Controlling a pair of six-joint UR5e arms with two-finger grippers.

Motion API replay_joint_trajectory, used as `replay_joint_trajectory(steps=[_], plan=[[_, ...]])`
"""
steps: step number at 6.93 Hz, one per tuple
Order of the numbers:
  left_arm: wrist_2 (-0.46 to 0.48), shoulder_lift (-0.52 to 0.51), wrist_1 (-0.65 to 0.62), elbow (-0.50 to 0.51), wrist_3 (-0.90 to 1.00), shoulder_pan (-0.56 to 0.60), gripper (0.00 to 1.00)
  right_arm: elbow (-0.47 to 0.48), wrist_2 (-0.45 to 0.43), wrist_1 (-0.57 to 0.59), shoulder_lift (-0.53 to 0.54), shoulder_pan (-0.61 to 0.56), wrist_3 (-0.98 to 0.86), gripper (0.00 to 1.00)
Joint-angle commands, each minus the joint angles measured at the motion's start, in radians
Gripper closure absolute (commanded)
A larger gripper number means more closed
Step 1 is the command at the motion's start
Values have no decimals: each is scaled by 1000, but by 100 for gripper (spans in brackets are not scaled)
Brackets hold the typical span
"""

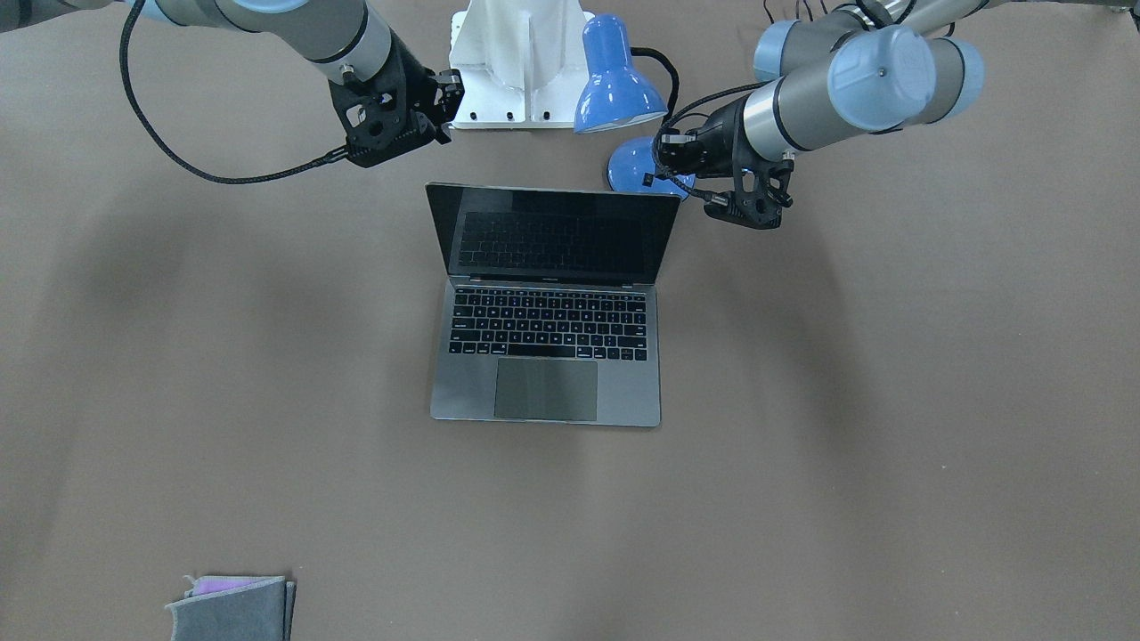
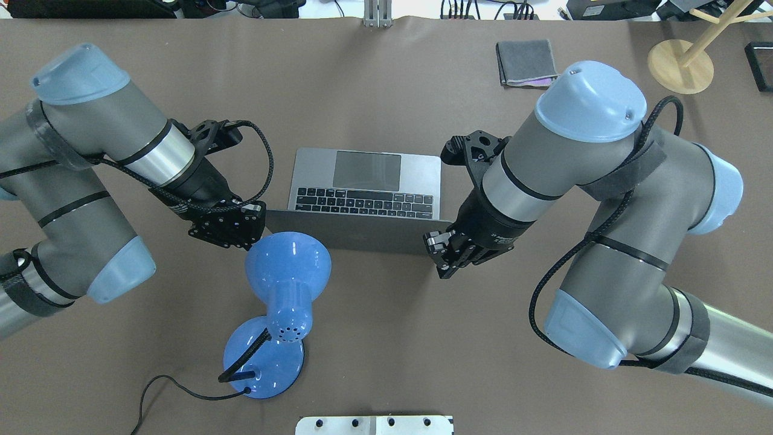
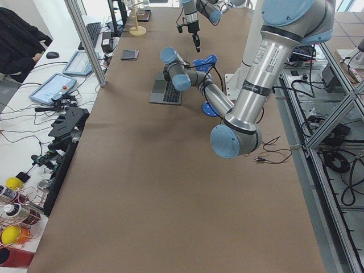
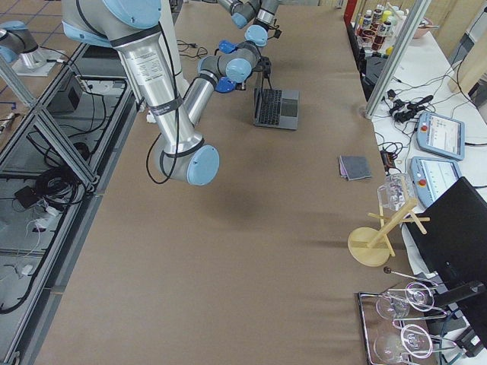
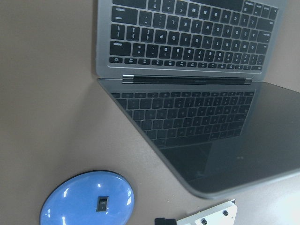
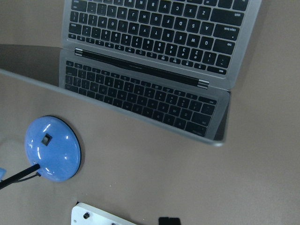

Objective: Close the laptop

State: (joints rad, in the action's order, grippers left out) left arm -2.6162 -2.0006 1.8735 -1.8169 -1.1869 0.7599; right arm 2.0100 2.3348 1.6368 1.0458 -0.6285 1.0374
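Overhead exterior: laptop (image 2: 366,171) stands open between left fingers (image 2: 241,227) and right fingers (image 2: 442,254), untouched; their opening unclear

The laptop (image 1: 634,392) has a matt grey metal body and a glossy black screen (image 1: 552,233). The lamp (image 2: 288,261) is smooth, shiny blue. The table cover (image 1: 846,445) looks matt brown, paper-like. My arm caps (image 2: 589,99) are smooth blue plastic.

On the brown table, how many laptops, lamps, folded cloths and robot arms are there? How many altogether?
Thin grey metal laptop: 1
Shiny blue desk lamp: 1
Folded grey cloth: 1
Grey robot arms with blue caps, left and right: 2
Total: 5
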Motion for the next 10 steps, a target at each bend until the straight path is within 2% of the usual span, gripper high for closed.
replay_joint_trajectory(steps=[1,3,5,6,8,9,10], plan=[[19,-39,1,30,-8,-20,100,-31,-9,-18,-9,-34,0,100],[19,-56,1,42,-7,-24,100,-126,-17,-151,-12,-48,1,100],[42,-79,0,48,-5,-21,100,-161,-15,-155,-59,-85,21,100],[112,-116,3,76,-5,-19,100,-168,-14,-156,-67,-106,24,100],[123,-170,4,145,1,24,100,-180,-11,-158,-67,-131,23,100],[126,-184,6,171,4,48,100,-215,-14,-172,-82,-132,21,100],[148,-207,28,212,4,59,100,-316,-15,-246,-119,-134,23,100]])
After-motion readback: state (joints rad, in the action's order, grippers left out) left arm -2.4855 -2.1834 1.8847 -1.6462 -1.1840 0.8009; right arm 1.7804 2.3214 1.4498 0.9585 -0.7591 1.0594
